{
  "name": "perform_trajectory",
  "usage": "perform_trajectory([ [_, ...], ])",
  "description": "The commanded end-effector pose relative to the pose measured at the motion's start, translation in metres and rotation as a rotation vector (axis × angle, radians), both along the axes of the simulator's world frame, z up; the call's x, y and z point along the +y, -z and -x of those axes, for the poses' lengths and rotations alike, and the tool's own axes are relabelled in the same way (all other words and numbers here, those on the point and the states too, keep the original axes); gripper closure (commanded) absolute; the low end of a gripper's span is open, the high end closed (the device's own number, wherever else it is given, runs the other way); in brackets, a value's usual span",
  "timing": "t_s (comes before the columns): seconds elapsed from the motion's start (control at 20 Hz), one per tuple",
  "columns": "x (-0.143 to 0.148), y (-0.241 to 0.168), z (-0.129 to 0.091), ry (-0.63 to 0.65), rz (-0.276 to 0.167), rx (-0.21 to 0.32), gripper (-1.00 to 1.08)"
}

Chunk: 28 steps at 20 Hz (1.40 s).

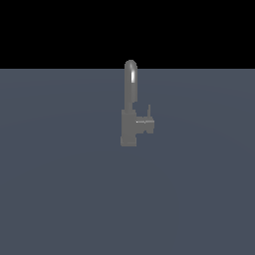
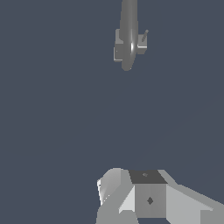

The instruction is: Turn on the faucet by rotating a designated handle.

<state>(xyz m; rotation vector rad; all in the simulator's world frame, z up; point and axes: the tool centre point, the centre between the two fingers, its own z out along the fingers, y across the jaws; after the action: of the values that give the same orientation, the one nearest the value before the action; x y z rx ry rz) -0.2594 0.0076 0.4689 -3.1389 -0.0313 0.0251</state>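
The faucet (image 1: 128,130) is a small dull grey tap with a blocky body, standing upright on the flat grey-blue floor in the middle of the exterior view. Its tall arched spout (image 1: 130,79) rises from the body. The handle (image 1: 145,122) is a short stub sticking out toward the exterior view's right, with a thin upright lever (image 1: 149,110) at its end. In the wrist view the faucet (image 2: 119,48) shows from above and far off, with the handle (image 2: 142,41) at its side. The gripper fingers show only in the wrist view.
A pale grey blocky part of the arm (image 2: 148,199) shows in the wrist view, well away from the faucet. The grey-blue floor (image 1: 60,189) spreads all around the faucet, with black background behind it.
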Motion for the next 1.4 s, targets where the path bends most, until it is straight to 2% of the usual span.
perform_trajectory([
  [0.0, 0.0, 0.0, 0.0, 0.0, 0.0, 0.0, 1.08],
  [0.35, 0.001, 0.0, -0.007, 0.015, -0.014, 0.015, 1.08],
  [0.65, 0.001, 0.001, -0.023, 0.052, -0.047, 0.052, 1.08],
  [0.9, 0.002, 0.004, -0.045, 0.1, -0.092, 0.101, 1.08],
  [1.35, -0.001, 0.013, -0.096, 0.216, -0.199, 0.218, 1.08],
])
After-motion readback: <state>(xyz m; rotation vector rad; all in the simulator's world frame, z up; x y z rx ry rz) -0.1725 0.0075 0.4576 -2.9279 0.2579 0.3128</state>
